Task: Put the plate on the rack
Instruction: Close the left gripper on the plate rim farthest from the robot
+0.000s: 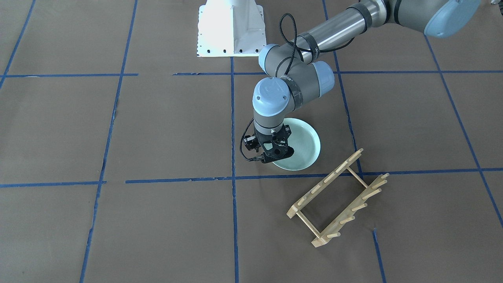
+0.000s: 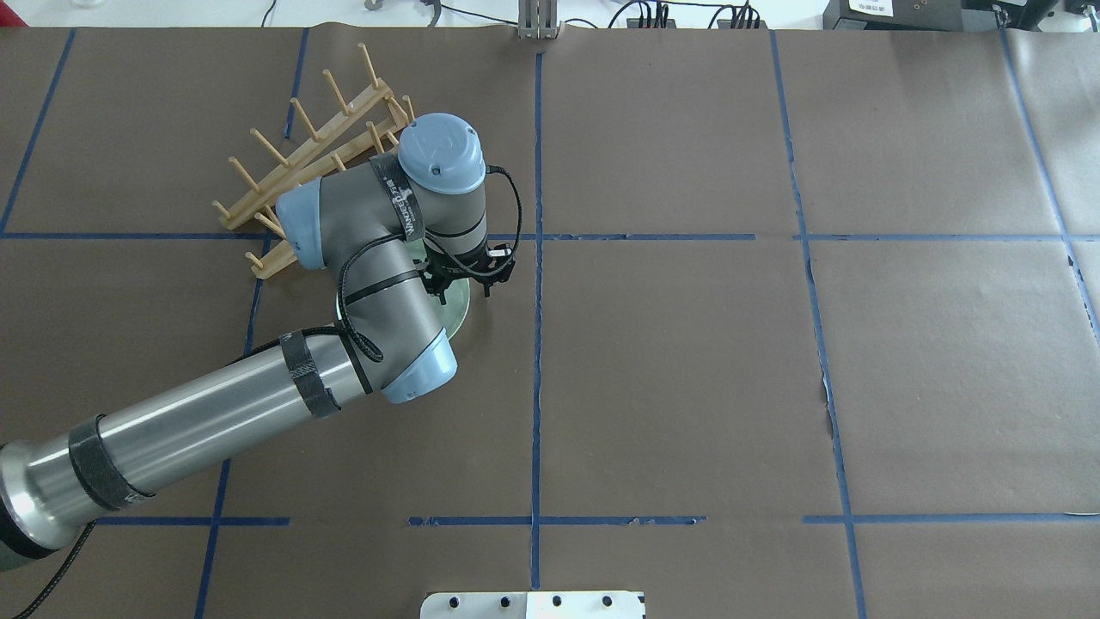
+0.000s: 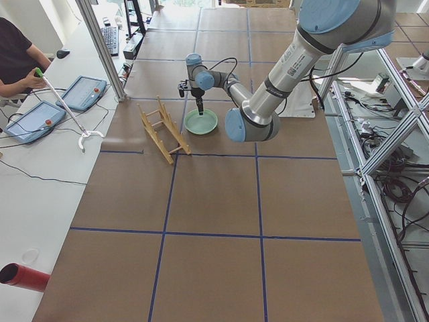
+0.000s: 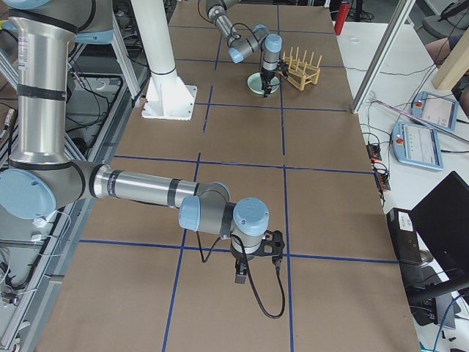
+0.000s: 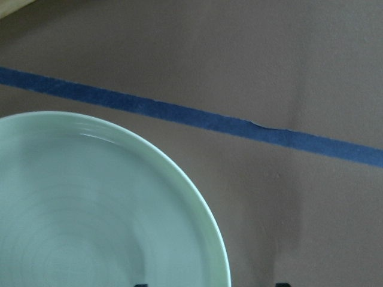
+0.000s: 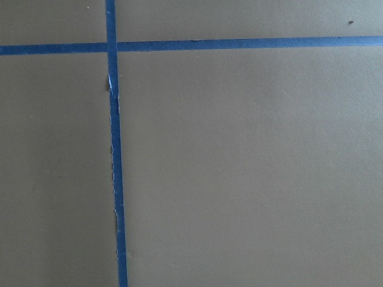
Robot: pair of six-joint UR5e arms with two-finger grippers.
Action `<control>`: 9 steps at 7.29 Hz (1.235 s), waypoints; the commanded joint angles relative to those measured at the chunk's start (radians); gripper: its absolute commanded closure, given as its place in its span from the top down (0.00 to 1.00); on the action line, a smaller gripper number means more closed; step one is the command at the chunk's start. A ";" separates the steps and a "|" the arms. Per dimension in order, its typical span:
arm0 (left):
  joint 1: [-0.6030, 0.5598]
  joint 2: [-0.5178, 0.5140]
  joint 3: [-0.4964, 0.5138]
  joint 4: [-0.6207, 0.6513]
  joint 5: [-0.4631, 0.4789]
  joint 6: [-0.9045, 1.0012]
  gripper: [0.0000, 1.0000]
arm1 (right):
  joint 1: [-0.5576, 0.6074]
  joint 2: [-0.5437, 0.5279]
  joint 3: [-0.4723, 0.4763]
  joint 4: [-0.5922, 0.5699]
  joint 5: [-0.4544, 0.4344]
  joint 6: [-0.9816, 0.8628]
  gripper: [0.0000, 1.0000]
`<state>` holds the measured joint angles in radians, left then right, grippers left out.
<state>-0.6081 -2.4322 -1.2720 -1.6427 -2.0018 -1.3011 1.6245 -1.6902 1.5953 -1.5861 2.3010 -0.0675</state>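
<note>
The plate [image 1: 304, 143] is lying flat on the worktop [image 1: 157, 129]. The rack [image 1: 336, 194] is standing near it at about 5 o'clock in the front-facing view, not touching it. The left arm's fingers [image 1: 275, 153] are hanging over the plate's rim at about 8 o'clock in that view. The left wrist camera is showing two dark tips spread apart, one inside the rim and one outside, gripping nothing. The right arm's fingers [image 4: 239, 273] are hovering over bare worktop well apart, and I cannot tell whether they are spread or closed.

The plate is looking stiff, smooth and glazed, so it is probably slippery and breakable. While it is lying flat, only the low raised rim is offering purchase. A deep pinch there is looking wisest, since a shallow one is risking a slip or swing when tilting it upright for the pegs.
</note>
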 commanded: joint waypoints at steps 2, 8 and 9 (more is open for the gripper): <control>0.007 0.004 0.000 0.000 0.000 0.000 0.29 | 0.000 0.001 0.000 0.000 0.000 0.000 1.00; -0.044 0.004 -0.051 -0.083 -0.006 -0.102 0.00 | 0.000 0.000 0.000 0.000 0.000 0.000 1.00; -0.065 0.005 -0.085 -0.089 -0.008 -0.127 0.00 | 0.000 0.000 0.000 0.000 0.000 0.000 1.00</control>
<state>-0.6464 -2.4284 -1.3183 -1.7160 -2.0076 -1.3970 1.6245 -1.6905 1.5953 -1.5861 2.3010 -0.0675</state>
